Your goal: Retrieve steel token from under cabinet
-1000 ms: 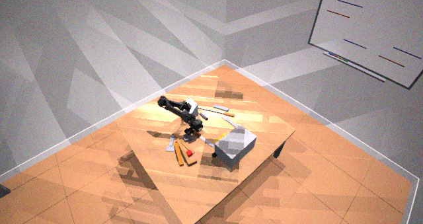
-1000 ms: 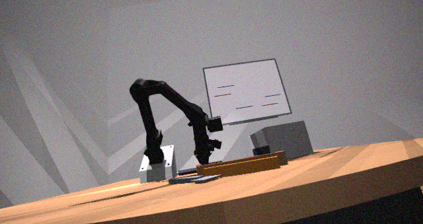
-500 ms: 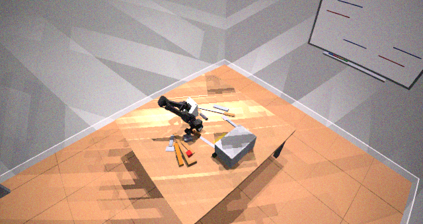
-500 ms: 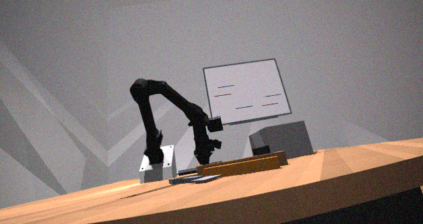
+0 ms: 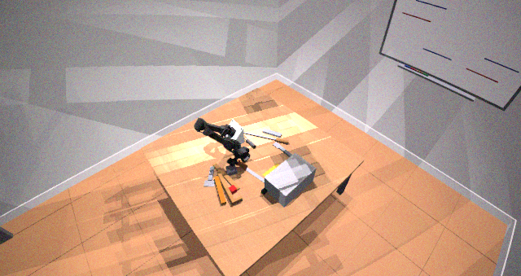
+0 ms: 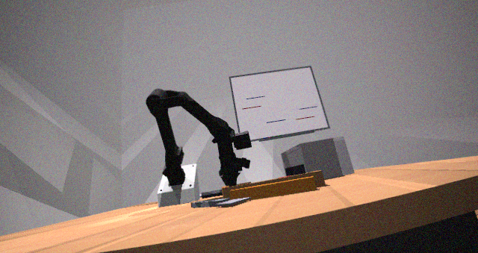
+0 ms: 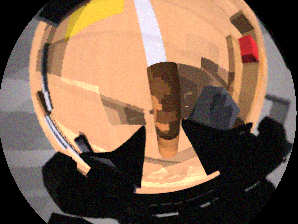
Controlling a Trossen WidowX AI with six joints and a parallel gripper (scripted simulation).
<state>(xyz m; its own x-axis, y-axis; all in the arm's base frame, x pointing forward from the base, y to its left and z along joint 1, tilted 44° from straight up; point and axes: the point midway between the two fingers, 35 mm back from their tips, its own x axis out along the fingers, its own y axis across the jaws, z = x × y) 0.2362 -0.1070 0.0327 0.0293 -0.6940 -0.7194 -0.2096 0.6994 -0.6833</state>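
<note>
You're hovering the gripper [image 7: 164, 152], jaws apart & empty, over the brown stick [image 7: 164, 106]: looking stiff, light, prob slippery. You're best gripping it mid-length, across the narrow sides.

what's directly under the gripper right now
A brown stick lies on the table between the open gripper's fingers, not clamped. Its near end is visible between the fingers.

A plain workshop or teaching lab: a white wall-mounted whiteboard [image 5: 452, 40] with marker lines, bare grey walls, and a wooden worktop [image 5: 309, 211] strewn with wooden slats and flat tools.
</note>
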